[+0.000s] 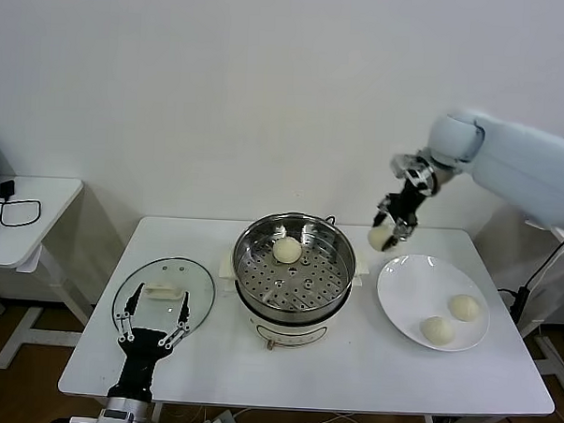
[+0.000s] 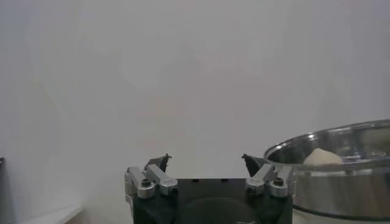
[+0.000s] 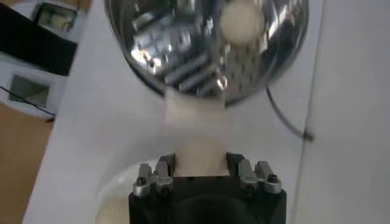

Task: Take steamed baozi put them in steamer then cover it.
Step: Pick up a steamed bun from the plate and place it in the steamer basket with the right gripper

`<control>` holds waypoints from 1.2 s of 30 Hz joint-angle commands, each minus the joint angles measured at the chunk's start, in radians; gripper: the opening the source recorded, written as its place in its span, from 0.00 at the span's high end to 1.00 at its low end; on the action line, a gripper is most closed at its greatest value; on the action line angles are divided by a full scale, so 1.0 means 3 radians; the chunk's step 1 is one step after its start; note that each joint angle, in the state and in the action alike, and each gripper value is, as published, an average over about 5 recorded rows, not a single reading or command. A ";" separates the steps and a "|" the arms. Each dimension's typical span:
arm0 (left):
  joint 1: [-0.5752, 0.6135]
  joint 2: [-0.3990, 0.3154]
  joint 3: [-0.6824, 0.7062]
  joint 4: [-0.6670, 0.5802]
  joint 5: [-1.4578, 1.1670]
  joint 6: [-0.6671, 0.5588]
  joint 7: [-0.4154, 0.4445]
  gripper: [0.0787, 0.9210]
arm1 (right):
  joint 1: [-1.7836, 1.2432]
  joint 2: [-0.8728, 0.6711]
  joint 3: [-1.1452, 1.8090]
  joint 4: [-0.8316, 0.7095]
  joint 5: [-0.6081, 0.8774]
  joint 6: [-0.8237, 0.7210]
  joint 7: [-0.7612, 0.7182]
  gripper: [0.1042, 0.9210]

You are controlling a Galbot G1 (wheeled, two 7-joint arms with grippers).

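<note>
My right gripper (image 1: 387, 231) hangs in the air between the steamer (image 1: 244, 253) and the white plate (image 1: 408, 283), shut on one pale baozi (image 1: 380, 237). In the right wrist view that baozi (image 3: 201, 153) fills the gap between the jaws of the right gripper (image 3: 201, 161), with the steamer (image 3: 152, 55) beyond. Another baozi (image 1: 287, 250) lies on the perforated tray; two more (image 1: 463, 307) (image 1: 437, 330) rest on the plate. The glass cover (image 1: 197, 281) lies flat at the table's left. My left gripper (image 1: 157, 311) stands open over its near edge, empty.
A small side table (image 1: 38, 221) with a black cable stands off to the left. The steamer's black cord (image 3: 286, 119) trails behind the pot. A white wall rises close behind the table. The left wrist view catches the steamer's wall (image 2: 341, 185).
</note>
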State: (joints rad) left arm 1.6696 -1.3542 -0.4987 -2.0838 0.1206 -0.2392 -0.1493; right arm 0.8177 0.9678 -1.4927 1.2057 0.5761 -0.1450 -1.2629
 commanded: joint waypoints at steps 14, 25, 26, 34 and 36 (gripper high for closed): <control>-0.0058 0.0009 0.0012 0.0053 -0.0005 0.0008 -0.0013 0.12 | -0.0317 0.1725 -0.0398 -0.0582 0.0724 -0.0482 0.0422 0.40; -0.0070 0.0012 0.0010 0.0075 -0.0009 -0.0006 -0.0024 0.12 | -0.0596 0.2023 -0.0390 -0.0944 0.0632 -0.0473 0.0421 0.40; -0.0069 0.0011 0.0008 0.0076 -0.0010 -0.0007 -0.0024 0.12 | -0.0610 0.2029 -0.0391 -0.0956 0.0614 -0.0473 0.0418 0.40; -0.0063 0.0010 -0.0017 0.0077 -0.0019 -0.0011 -0.0033 0.12 | -0.0686 0.1998 -0.0375 -0.0972 0.0563 -0.0476 0.0434 0.38; -0.0063 0.0006 -0.0019 0.0073 -0.0022 -0.0010 -0.0035 0.12 | -0.0688 0.1984 -0.0363 -0.0959 0.0559 -0.0476 0.0449 0.32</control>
State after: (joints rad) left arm 1.6505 -1.3512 -0.5032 -2.0619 0.1158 -0.2420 -0.1588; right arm 0.6411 1.5224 -1.6022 0.9515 0.7496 -0.2825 -1.1383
